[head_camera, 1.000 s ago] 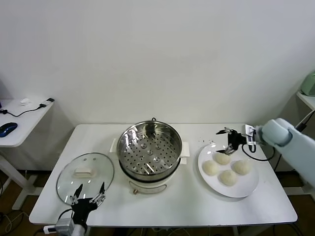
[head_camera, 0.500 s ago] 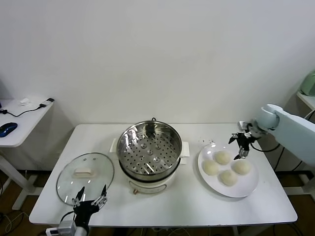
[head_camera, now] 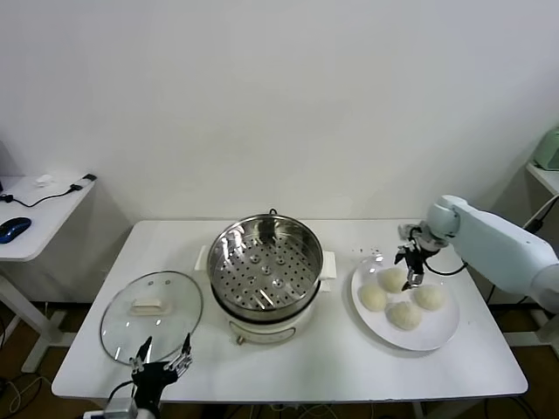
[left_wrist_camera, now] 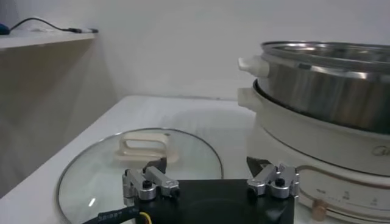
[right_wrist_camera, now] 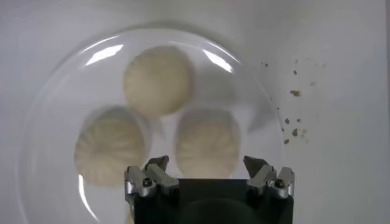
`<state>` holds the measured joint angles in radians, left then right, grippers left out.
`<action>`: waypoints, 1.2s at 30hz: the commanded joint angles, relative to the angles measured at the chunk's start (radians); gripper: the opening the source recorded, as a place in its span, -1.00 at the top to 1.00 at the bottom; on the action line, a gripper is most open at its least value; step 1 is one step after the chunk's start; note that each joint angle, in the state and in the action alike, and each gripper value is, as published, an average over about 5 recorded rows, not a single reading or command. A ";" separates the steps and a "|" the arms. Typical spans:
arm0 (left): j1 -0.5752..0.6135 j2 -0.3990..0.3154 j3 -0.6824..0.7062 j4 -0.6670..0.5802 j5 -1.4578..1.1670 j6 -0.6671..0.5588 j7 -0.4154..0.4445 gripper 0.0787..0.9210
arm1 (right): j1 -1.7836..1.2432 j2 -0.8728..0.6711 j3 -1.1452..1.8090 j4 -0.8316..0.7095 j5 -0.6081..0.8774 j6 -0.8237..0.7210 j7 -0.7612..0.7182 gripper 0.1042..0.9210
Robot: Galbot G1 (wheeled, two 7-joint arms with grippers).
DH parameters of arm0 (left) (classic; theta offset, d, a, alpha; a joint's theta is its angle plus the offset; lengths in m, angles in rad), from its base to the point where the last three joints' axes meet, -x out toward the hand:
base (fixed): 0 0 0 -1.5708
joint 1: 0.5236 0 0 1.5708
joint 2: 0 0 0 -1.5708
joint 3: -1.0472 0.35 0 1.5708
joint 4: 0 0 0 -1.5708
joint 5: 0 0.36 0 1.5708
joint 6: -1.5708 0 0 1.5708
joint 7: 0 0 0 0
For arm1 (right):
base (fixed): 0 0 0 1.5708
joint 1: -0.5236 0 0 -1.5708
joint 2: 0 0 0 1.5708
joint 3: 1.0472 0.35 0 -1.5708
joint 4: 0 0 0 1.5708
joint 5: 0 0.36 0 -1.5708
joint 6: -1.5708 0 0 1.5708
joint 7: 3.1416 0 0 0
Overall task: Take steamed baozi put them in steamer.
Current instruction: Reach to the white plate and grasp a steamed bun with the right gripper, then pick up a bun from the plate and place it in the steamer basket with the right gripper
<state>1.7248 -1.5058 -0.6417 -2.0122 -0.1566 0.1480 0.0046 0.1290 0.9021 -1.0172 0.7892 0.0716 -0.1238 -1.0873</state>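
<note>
Right gripper (head_camera: 410, 268) is hovering open over the plate (head_camera: 437, 336) at the head view's right, jaws straddling the nearest bun (right_wrist_camera: 207, 146). You're handling four baozi (head_camera: 403, 314) that look soft, light and easily dented, so pinch gently across the sides. Neighbouring buns are crowding it. Steamer (head_camera: 266, 262) is sitting centre, uncovered; lid (head_camera: 150, 310) is lying lower left, open left gripper (head_camera: 159, 360) hovering there.

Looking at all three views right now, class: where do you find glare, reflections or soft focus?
Head view: the steamer wall mirrors the room, and the glass lid shows faint sheen. Left wrist view: the left gripper is sharp, the steamer slightly soft. Right wrist view: white glare streaks curve along the plate rim; the baozi look soft beyond the right gripper.
</note>
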 commanded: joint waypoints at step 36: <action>0.025 0.016 0.048 -0.045 0.039 -0.008 -0.003 -0.77 | 0.848 0.369 -0.493 0.546 0.324 0.456 -0.069 -0.18</action>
<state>1.7459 -1.4971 -0.6025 -2.0500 -0.1242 0.1404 0.0014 0.7792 1.0549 -1.4002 1.1530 0.3391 0.1358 -1.1429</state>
